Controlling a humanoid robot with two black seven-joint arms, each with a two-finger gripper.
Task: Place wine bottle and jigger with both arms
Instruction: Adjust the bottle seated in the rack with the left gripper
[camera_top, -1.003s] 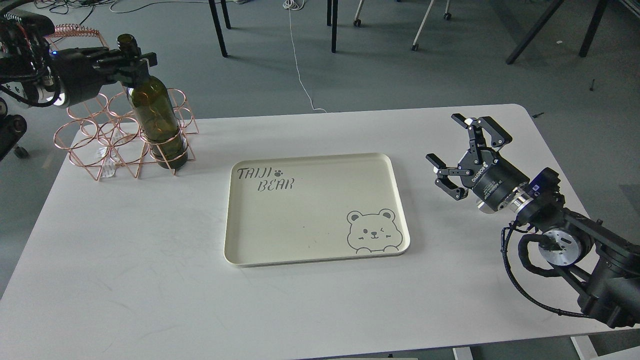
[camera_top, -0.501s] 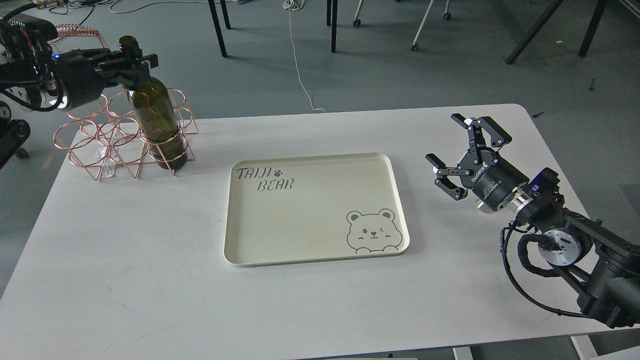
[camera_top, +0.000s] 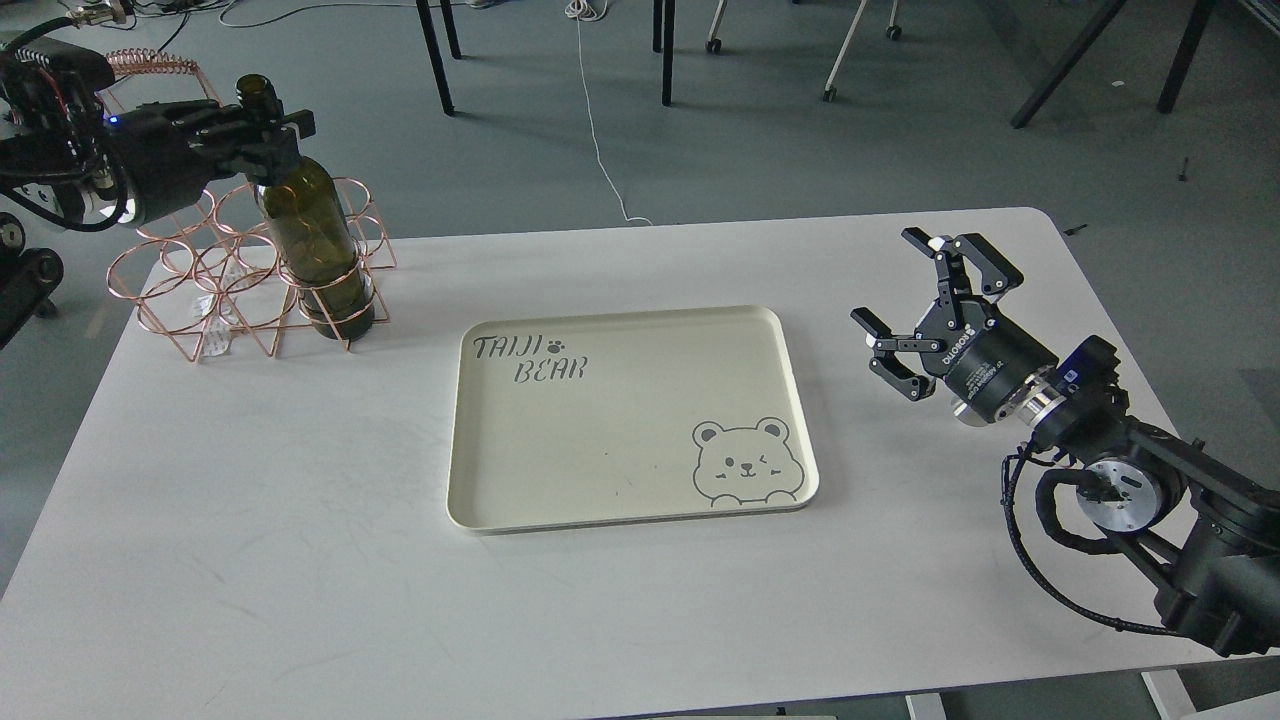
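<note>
The dark green wine bottle (camera_top: 315, 240) stands upright in the front right ring of a copper wire rack (camera_top: 190, 290) at the table's back left. My left gripper (camera_top: 268, 130) comes in from the left and is closed around the bottle's neck, just below the mouth. My right gripper (camera_top: 915, 290) is open and empty, hovering over the table's right side, to the right of the cream tray (camera_top: 620, 450). The jigger is not in view.
The cream tray with "TAIJI BEAR" lettering and a bear drawing lies in the middle of the white table (camera_top: 300, 560) with nothing on it. Chair and table legs stand on the floor beyond the far edge.
My left arm has shifted slightly while keeping its hold on the bottle neck; the bottle top has dipped a little. The bottle stays in the rack. The right arm has not moved.
</note>
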